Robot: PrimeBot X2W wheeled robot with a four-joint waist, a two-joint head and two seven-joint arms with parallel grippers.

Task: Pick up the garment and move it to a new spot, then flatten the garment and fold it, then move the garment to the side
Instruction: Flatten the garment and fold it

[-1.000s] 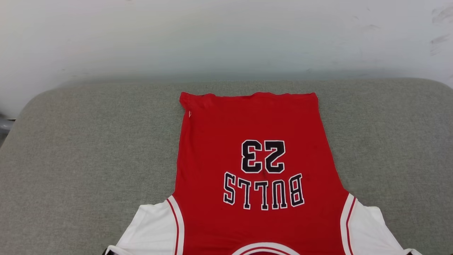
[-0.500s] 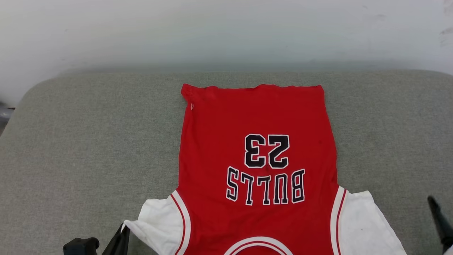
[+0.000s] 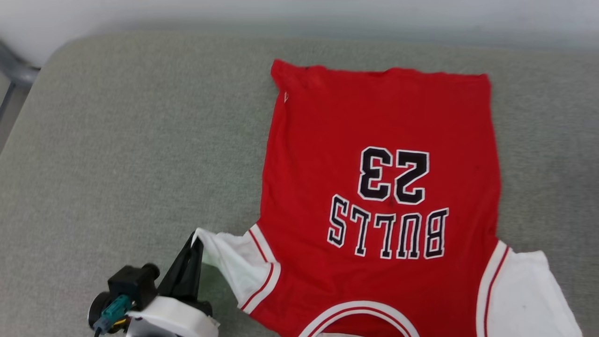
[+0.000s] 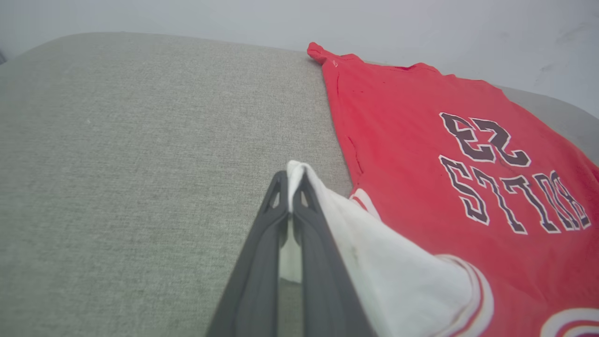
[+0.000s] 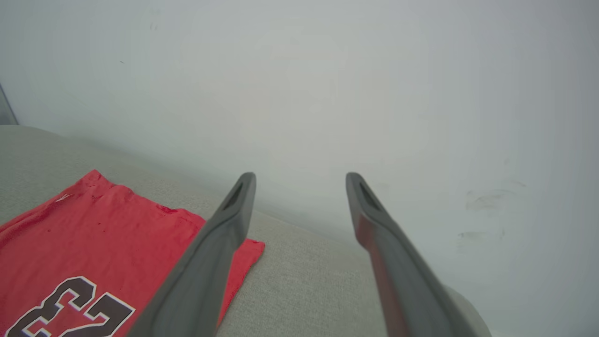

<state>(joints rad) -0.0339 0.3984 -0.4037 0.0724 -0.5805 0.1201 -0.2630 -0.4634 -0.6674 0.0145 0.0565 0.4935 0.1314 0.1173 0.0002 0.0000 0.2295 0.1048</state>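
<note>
Garment [image 3: 374, 140] lies flat, print up, on the grey cushion [image 3: 117, 140], hem toward 12 o'clock, collar at 6. Left gripper [image 3: 194, 245] is pinched on the white sleeve [image 3: 234, 262] at 7 o'clock. Right gripper [image 5: 299, 182] is spread, empty. Expect light, limp cloth; take hem corners or seams. Your path looks unobstructed; wall [image 5: 327, 70] stands beyond 12.

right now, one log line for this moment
left tool shut on garment sleeve | right tool open, empty | body flat, print up

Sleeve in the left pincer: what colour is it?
White sleeve, red-and-white striped trim, in the left pincer; clearest in left wrist view.
</note>
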